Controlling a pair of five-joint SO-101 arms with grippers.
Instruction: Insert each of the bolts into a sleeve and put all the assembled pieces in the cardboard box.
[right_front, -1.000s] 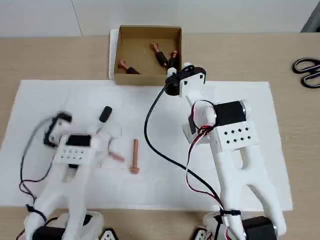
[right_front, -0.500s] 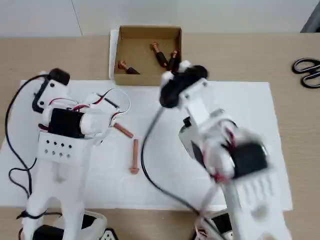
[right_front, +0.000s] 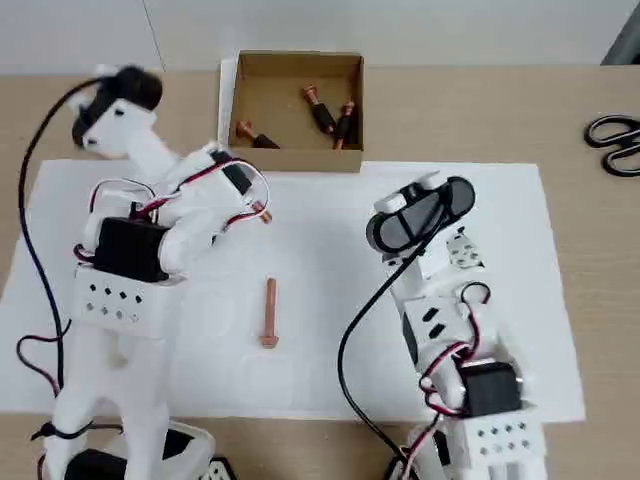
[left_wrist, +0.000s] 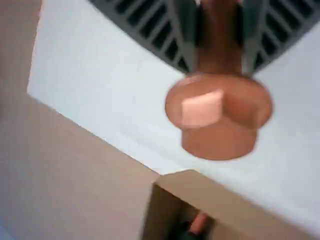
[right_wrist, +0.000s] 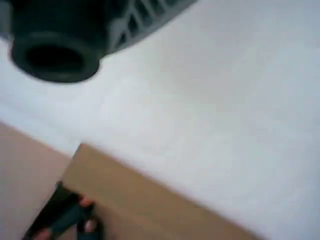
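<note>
My left gripper (left_wrist: 220, 27) is shut on the shank of a copper bolt (left_wrist: 219, 114), whose hex head points outward. In the high view this bolt (right_front: 262, 213) hangs over the white sheet just in front of the cardboard box (right_front: 232, 105). A second bolt (right_front: 270, 312) lies loose mid-sheet. Three assembled pieces (right_front: 322, 112) lie in the box. My right gripper (right_wrist: 82, 32) holds a black sleeve (right_wrist: 55, 57) with its bore showing, above the sheet short of the box edge (right_wrist: 150, 197). The right arm (right_front: 430, 215) stands right of centre.
A white sheet (right_front: 330, 230) covers most of the wooden table. Scissors (right_front: 615, 145) lie at the far right edge. The right arm's black cable (right_front: 350, 350) loops over the sheet near the loose bolt.
My left arm rose and swung toward the box with a bolt in its gripper. My right arm drew back from the box rim to the sheet's right-centre.
</note>
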